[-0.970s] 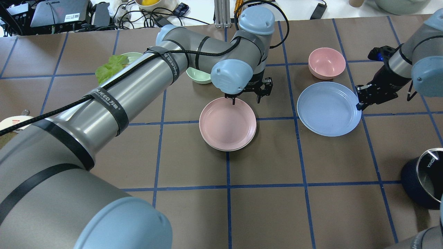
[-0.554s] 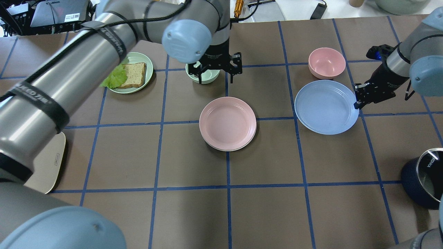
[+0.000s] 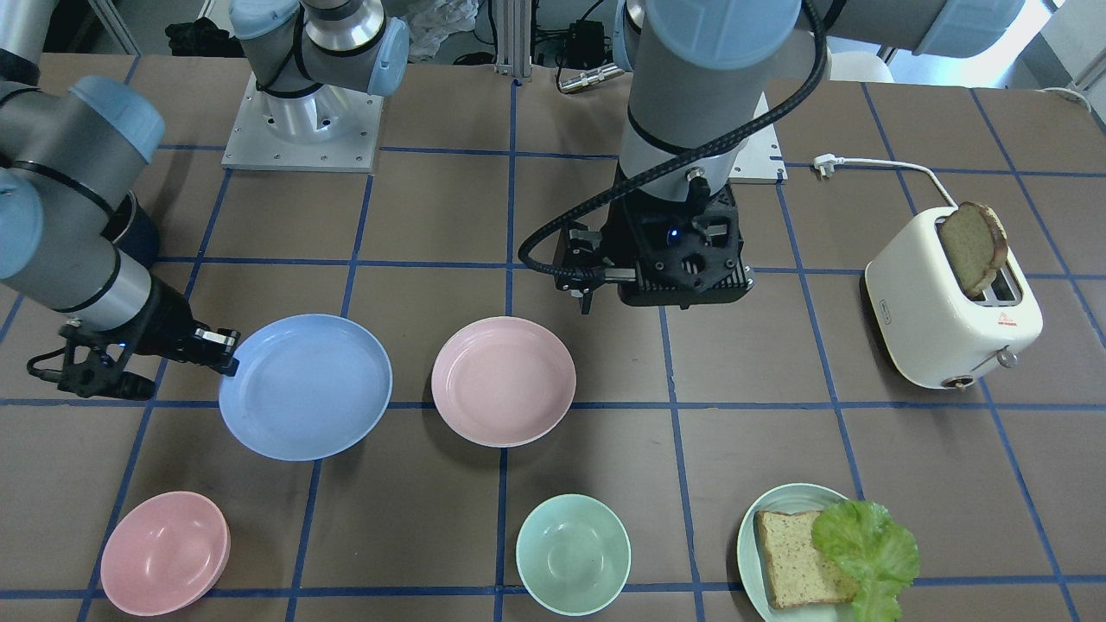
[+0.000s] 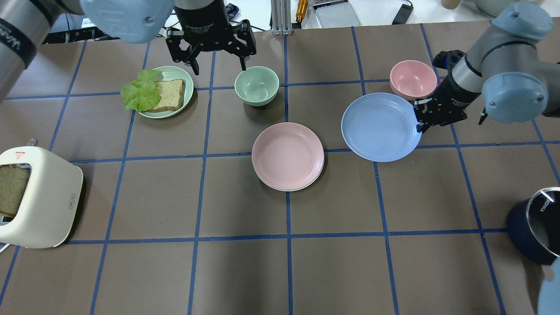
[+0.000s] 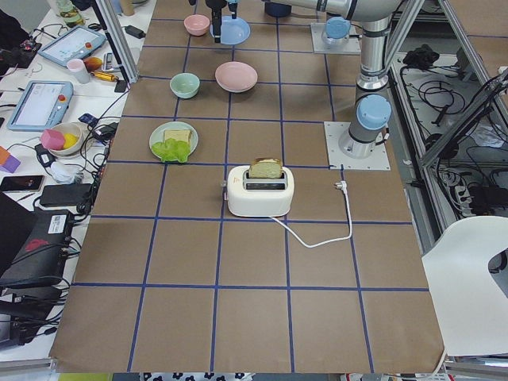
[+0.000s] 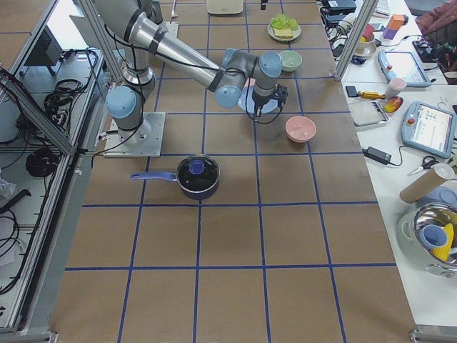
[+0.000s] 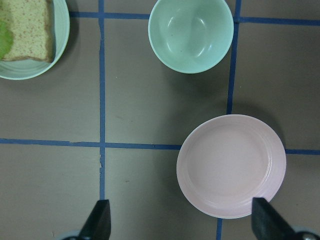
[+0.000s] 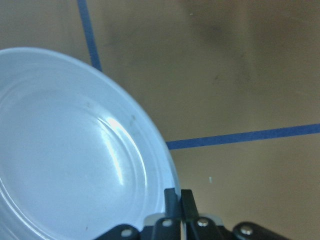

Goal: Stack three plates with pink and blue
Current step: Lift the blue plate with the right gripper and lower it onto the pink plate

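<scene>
Brown paper ruled with blue tape covers the worktop [image 4: 245, 271], and the dishes sit in the upper half of the overhead view. At the centre lies the pink plate [image 4: 287, 155]. The thin pale edge of the white plate [image 4: 286, 190] peeks out under its lower rim, so we judge two of the three plates already stacked. The blue plate [image 4: 378, 127] is right of centre, just beside the pink bowl [image 4: 413, 78]. The right hand [image 4: 421, 124] is pinched tight on the plate's right-hand rim, and the wrist view shows both fingers [image 8: 172, 200] closed on that edge. The plate seems to ride a little above the paper, though from above we cannot be sure.

The left hand [image 4: 219, 70] hangs at the top of the frame, between the bread plate [image 4: 168, 94] and the green bowl [image 4: 257, 85]. Its fingers are spread wide and it carries nothing.

We expect the blue plate to be light and stiff, matte plastic rather than anything brittle. Shallow as it is, the raised rim is the only place to take hold of it. Held by one edge, it may sag or swivel in the pinch. We would keep it level, carry it leftward over the pink plate, centre it so the rims nest, and only then let go.
</scene>
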Controlling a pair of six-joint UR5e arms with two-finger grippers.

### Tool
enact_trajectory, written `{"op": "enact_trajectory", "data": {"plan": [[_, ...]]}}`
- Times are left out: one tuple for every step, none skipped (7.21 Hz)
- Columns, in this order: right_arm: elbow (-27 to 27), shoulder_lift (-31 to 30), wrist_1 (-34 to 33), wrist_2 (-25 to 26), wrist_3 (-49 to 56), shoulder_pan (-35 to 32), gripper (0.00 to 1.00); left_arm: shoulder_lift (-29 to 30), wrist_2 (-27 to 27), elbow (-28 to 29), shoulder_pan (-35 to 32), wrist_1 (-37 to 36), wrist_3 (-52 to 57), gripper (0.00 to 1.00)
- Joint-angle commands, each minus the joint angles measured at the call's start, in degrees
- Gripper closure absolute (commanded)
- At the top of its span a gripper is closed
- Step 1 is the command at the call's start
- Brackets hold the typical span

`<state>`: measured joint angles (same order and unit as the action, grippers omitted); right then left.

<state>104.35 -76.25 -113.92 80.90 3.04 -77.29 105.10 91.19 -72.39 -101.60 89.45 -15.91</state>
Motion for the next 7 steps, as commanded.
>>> {"op": "enact_trajectory", "data": {"plan": [[0.1,-0.2,-1.1,0.1,-14.0,-9.4,1.0,-3.8,-0.2,-2.7,2.6,1.7,0.2,0.0],[0.0,-0.1,-4.1,-0.1,-20.3,-12.9,1.0,-5.9,-0.4,-4.3,4.5,1.8,2.4,0.0],[0.1,0.0,-5.9,-0.1,-26.3,-16.5,1.0,-7.7,-0.7,-6.2,5.6,2.6,3.0,0.0],[0.1,0.2,-6.1,0.0,-29.1,-19.4,1.0,-8.9,-0.7,-8.5,6.0,2.1,3.9,0.0],[0.8,0.2,-6.1,-0.8,-31.6,-20.9,1.0,-9.6,-0.7,-9.2,6.4,2.0,4.3,0.0],[2.2,0.3,-6.1,-0.7,-32.3,-21.1,1.0,-10.0,-0.8,-9.3,6.4,2.0,4.2,0.0],[3.8,0.3,-8.3,-0.9,-32.7,-21.2,1.0,-10.1,-0.8,-9.3,6.4,2.0,4.2,0.0]]}}
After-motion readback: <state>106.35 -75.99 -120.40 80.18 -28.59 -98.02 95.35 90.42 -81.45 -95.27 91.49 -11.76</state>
